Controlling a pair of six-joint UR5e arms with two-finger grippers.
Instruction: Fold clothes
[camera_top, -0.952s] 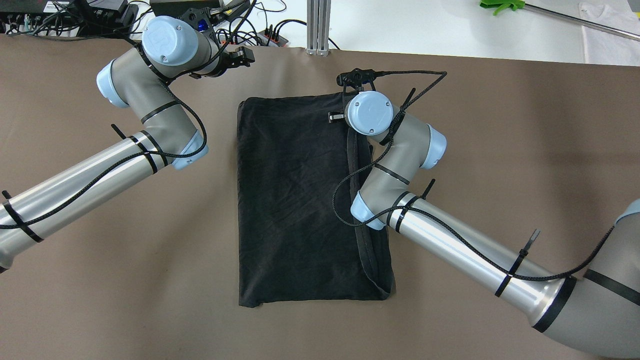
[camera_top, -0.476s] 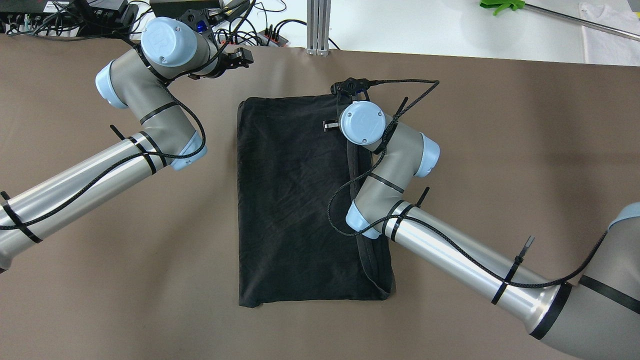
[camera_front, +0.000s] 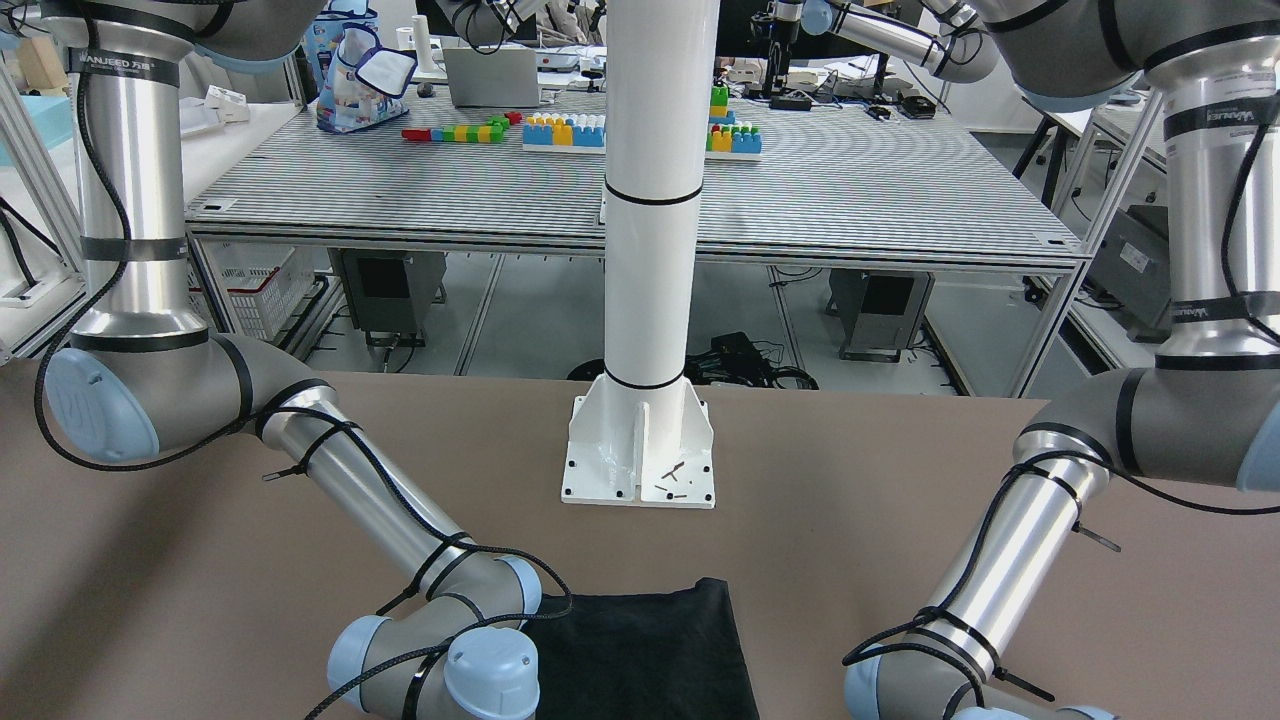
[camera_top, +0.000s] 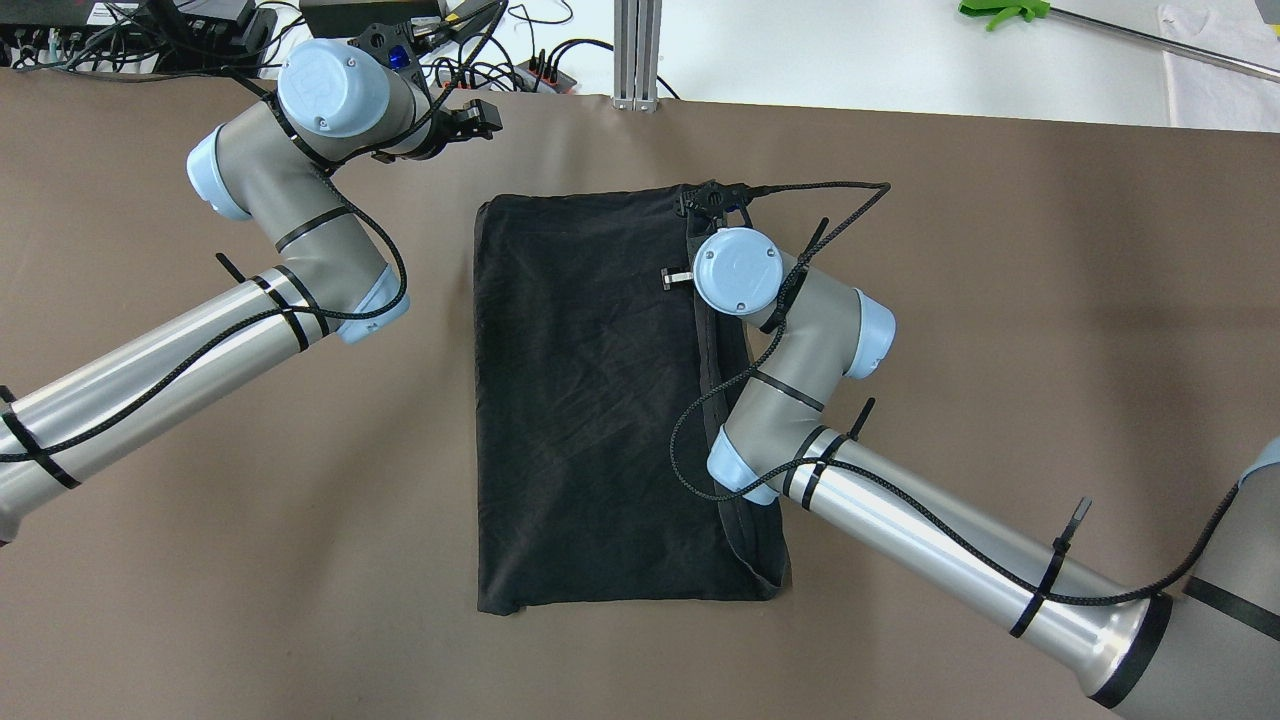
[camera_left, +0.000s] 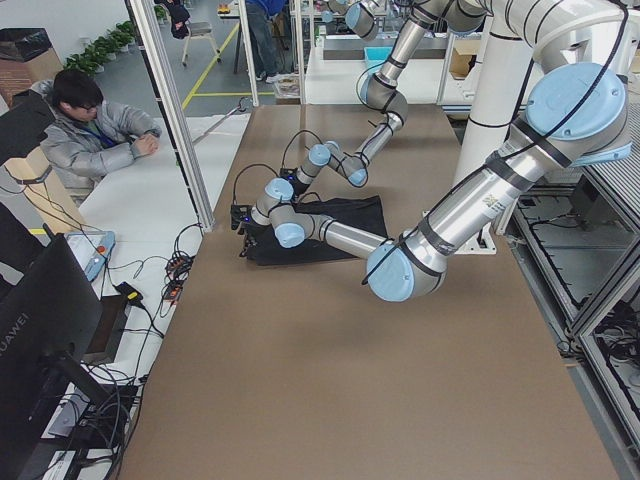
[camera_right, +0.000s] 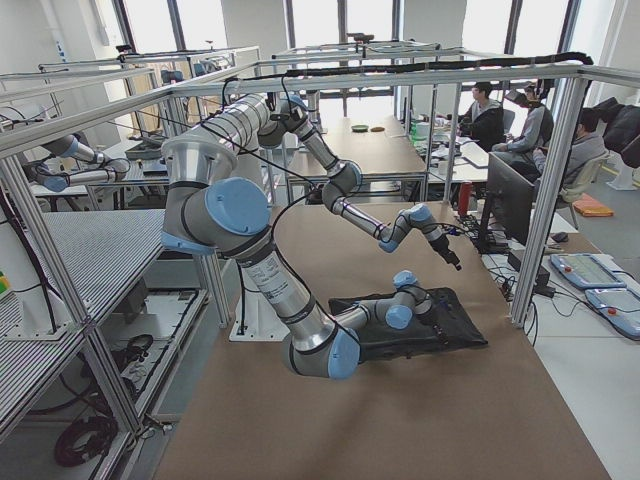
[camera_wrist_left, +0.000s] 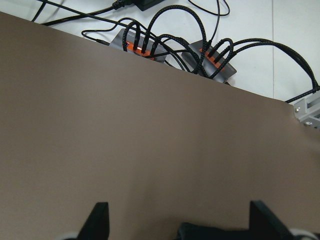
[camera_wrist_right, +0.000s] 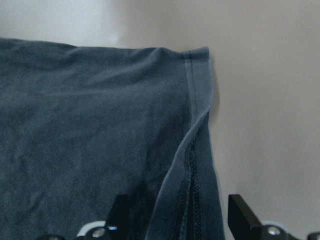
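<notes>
The black garment (camera_top: 590, 400) lies flat on the brown table (camera_top: 1000, 300), folded into a tall rectangle with a hemmed fold along its right side. It also shows in the front view (camera_front: 650, 650) and in both side views (camera_left: 330, 222) (camera_right: 440, 325). My right gripper (camera_wrist_right: 180, 220) is open, its fingers (camera_wrist_right: 120, 215) low on either side of the hem, just short of the garment's far right corner (camera_wrist_right: 197, 55). In the overhead view the right wrist (camera_top: 738, 270) hides it. My left gripper (camera_top: 480, 115) is open and empty over bare table beyond the garment's far left corner.
Power strips with cables (camera_wrist_left: 145, 47) lie past the table's far edge near the left gripper. An aluminium post (camera_top: 637, 50) stands at the far middle. The white pillar (camera_front: 650, 250) and its base plate (camera_front: 640, 470) stand on the robot's side. A seated person (camera_left: 90, 130) is beyond the far edge.
My right wrist has moved back toward the robot along the garment's right hem, away from the far corner. The left arm has shifted slightly left. The garment has not moved.
</notes>
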